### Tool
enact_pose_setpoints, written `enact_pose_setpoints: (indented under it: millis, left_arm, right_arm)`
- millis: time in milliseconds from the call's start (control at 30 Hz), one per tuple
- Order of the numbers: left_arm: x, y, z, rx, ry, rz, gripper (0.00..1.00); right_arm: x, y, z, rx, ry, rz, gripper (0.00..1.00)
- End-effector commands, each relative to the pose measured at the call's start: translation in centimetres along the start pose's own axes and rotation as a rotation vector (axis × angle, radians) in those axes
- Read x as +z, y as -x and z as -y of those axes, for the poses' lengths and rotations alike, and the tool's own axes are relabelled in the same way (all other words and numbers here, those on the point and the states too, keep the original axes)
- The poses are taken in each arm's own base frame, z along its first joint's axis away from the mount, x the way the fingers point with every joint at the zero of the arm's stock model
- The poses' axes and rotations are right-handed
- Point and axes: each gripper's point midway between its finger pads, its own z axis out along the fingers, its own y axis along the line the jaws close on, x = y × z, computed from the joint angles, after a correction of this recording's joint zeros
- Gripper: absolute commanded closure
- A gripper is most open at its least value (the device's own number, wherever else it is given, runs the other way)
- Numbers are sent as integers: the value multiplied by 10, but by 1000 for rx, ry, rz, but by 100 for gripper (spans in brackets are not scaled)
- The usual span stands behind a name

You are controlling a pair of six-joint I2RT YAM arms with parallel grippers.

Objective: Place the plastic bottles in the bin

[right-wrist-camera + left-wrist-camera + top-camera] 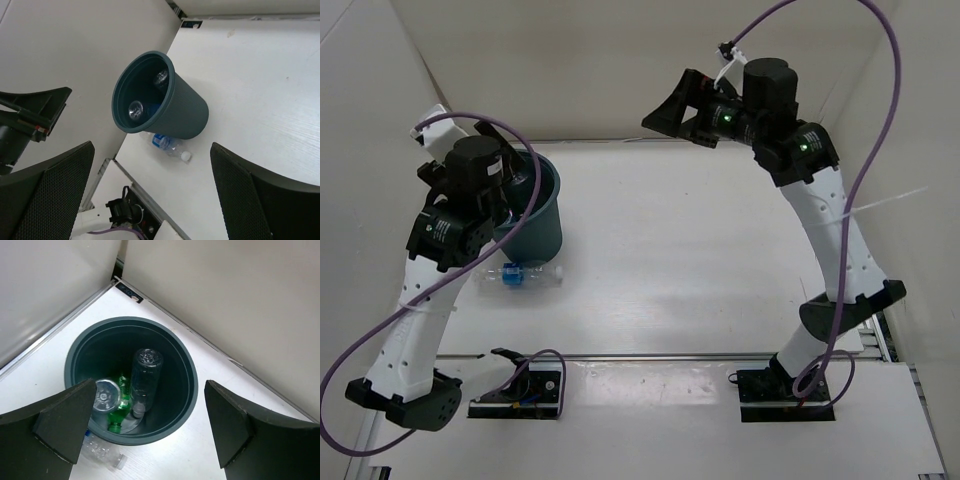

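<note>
inside the bin [189, 390] lie a green bottle [117, 417] and two clear bottles [146, 375]; one last bottle [520, 277] lies on the table [700, 260] just beside its base. the left gripper [150, 422] hovers above the bin, spread and empty; the right gripper [152, 172], spread too, hangs high. the next move likely calls for a low grasp beside the bin wall.

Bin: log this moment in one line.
bin: upright, bottles inside | blue-label bottle: lying beside bin | left jaws: open above bin | right jaws: open, empty
</note>
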Motion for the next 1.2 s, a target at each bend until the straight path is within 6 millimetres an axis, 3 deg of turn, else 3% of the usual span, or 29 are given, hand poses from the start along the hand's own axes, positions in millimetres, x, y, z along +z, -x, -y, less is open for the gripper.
enact_pose_setpoints:
  millis: [0,300,800,1033,1167]
  left_arm:
    - [-12,11,-21,24,36,36,0]
    - [-15,14,-32,21,69,59,0]
    - [-16,31,-35,39,91,100,0]
    - [-33,45,-72,-231,176,157,0]
    - [-54,52,-117,-388,324,249,0]
  right_arm:
    - [4,9,-22,7,105,11,0]
    - [15,6,-19,28,115,-7,0]
    - [14,13,-22,18,123,20,0]
    - [13,16,-19,20,116,26,0]
    - [14,14,-16,24,119,13,0]
